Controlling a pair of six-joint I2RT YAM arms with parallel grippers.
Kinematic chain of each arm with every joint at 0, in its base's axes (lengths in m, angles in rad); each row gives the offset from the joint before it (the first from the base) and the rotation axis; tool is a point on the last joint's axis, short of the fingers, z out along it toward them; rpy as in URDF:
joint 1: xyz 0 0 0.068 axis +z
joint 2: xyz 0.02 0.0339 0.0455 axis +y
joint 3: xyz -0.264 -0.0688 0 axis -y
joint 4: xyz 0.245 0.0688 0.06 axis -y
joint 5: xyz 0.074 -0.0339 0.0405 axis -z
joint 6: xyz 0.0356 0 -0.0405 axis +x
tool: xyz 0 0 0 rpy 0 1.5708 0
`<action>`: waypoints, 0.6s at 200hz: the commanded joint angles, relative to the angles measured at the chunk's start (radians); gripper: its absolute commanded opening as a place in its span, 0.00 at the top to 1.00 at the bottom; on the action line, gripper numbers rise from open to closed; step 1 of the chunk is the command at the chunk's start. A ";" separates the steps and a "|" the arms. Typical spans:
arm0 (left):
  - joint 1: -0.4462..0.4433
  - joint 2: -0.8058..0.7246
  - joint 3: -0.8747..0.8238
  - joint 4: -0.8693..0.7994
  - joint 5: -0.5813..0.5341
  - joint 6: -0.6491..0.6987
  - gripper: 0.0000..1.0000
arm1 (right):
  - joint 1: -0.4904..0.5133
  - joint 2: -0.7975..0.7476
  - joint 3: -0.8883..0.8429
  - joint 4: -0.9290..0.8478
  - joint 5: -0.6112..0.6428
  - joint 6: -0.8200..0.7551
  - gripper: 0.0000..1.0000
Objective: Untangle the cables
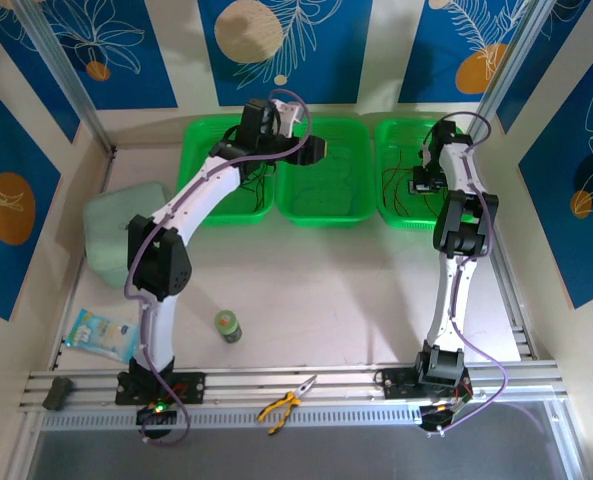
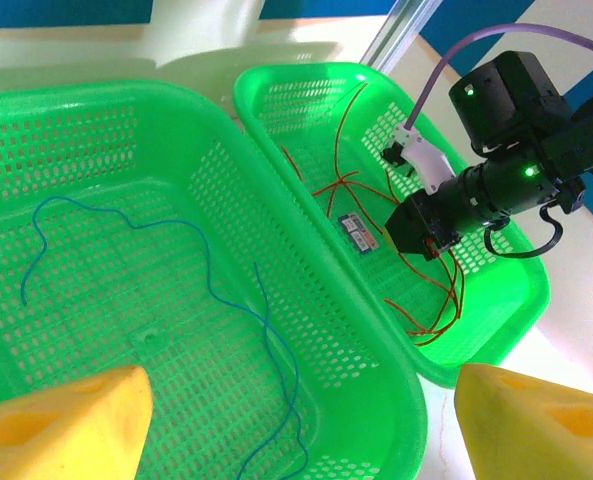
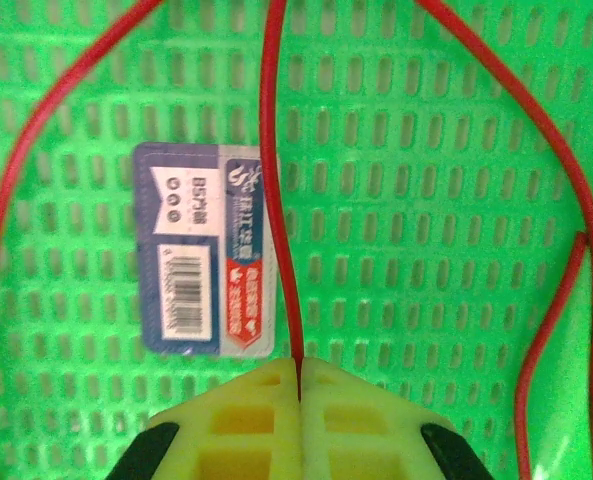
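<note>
Your table (image 1: pixel 326 290) carries three green baskets in a row along its far side. Your left gripper (image 2: pixel 301 400) hangs over the middle basket (image 2: pixel 401 400) with its yellow fingers spread wide apart, grasping nothing. A thin blue cable (image 2: pixel 226 290) lies loose on that basket's floor. Your right gripper (image 3: pixel 299 380) sits low in the right basket (image 2: pixel 516 290), fingers clenched on one red cable (image 3: pixel 274 150) that runs straight away from the tips. More red cables (image 2: pixel 346 185) loop across that basket's floor, and dark cables (image 1: pixel 262 190) lie in the left basket (image 1: pixel 198 140). The pinched cable crosses a small blue barcode label (image 3: pixel 191 260).
</note>
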 commanded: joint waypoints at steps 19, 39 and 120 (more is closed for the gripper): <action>0.004 -0.082 -0.052 0.015 0.002 0.017 0.21 | 0.011 -0.104 -0.011 -0.074 -0.015 0.002 1.00; 0.006 -0.106 -0.095 0.034 -0.004 0.017 0.21 | 0.014 -0.114 -0.057 -0.083 -0.001 0.044 1.00; 0.018 -0.208 -0.220 0.043 -0.035 0.044 0.12 | 0.026 -0.214 -0.091 -0.061 0.007 0.121 0.31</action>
